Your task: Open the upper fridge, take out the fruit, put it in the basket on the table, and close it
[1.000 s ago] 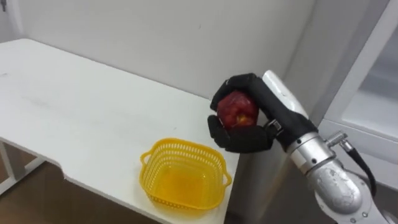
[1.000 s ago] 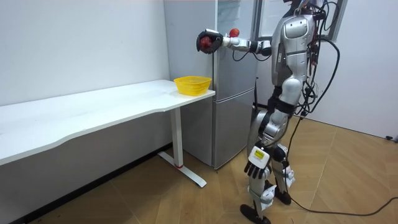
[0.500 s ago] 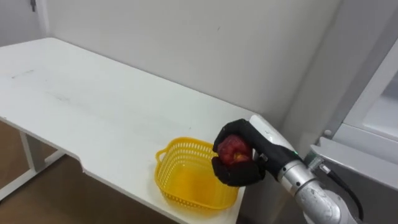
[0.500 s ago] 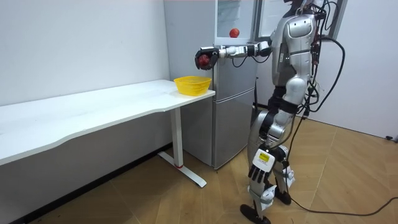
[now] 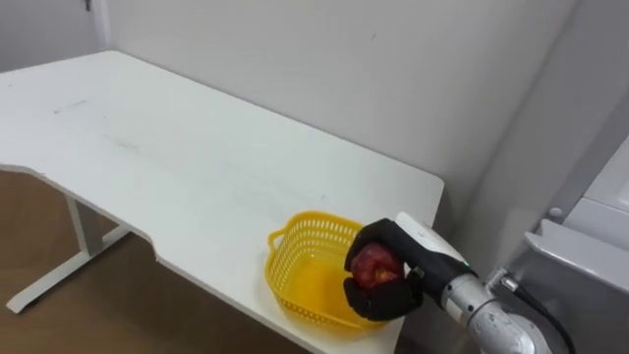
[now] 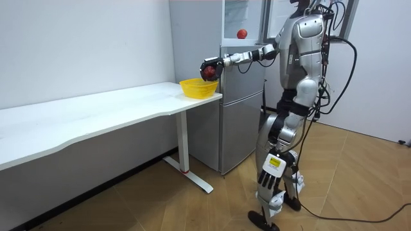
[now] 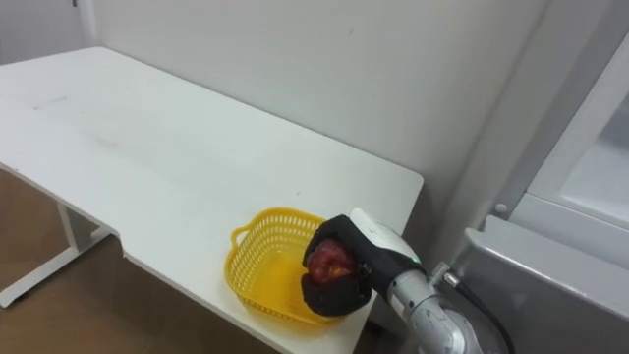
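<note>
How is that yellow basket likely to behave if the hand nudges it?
The yellow basket looks like thin open-mesh plastic, so probably light and apt to slide. It sits at a corner of the table, so a push from the right hand holding the apple might tip it off.

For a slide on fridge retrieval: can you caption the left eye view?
Right hand, shut on a red apple, holds it at the yellow basket on the white table's corner.

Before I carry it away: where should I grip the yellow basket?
Take the loop handle at the left rim of the yellow basket, coming from the left: it juts out free, while the right hand, curled round the apple, crowds the right side.
</note>
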Robot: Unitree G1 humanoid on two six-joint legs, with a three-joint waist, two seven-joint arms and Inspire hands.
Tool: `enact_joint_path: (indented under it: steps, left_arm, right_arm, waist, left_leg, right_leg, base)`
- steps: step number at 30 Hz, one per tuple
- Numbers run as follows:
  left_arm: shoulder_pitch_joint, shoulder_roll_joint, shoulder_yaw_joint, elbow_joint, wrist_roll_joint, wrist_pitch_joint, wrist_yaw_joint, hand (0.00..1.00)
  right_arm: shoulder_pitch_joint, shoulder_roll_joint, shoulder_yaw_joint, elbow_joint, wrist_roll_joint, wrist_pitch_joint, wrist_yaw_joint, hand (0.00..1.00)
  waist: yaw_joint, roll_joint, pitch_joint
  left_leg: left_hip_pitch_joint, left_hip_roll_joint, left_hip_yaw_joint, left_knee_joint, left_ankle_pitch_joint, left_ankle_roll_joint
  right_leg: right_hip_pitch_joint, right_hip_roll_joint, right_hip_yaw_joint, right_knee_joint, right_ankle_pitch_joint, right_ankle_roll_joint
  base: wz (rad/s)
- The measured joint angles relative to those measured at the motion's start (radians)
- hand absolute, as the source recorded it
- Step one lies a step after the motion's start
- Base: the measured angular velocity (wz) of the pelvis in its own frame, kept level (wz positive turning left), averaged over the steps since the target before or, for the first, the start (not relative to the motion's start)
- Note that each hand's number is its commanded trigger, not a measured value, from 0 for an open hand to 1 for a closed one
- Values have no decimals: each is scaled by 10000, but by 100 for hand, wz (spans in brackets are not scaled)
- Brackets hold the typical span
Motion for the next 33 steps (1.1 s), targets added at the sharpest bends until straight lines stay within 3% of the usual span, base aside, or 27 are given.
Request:
enact_joint_path:
  steps: [8,9,11,33]
  left_arm:
    - [-174,-2,-169,149,-1,4,35,0]
    - [-174,-2,-168,151,0,4,36,0]
    - [-182,-2,-168,150,-1,4,36,0]
    - [-463,4,-162,171,6,4,7,0]
  right_arm:
    - [-11,57,17,261,5,0,-2,100]
    - [-12,57,17,262,4,0,-2,71]
    - [-12,57,17,260,3,0,-2,0]
    - [-24,57,17,261,39,2,-2,0]
  waist:
    - [196,-65,51]
    - [196,-69,52]
    - [196,-72,53]
    - [212,-108,26]
  left_leg:
    - [-37,-5,-40,7,1,-1]
    - [-38,-5,-40,7,1,-1]
    - [-39,-5,-40,8,1,-1]
    - [-38,-4,21,73,2,-2]
  right_leg:
    - [-15,5,-2,-5,0,0]
    - [-16,5,-2,-5,0,0]
    - [-16,5,-1,-5,0,0]
    - [-21,8,60,-1,0,-1]
  base:
    - [1]
    - [0]
    - [0]
    - [0]
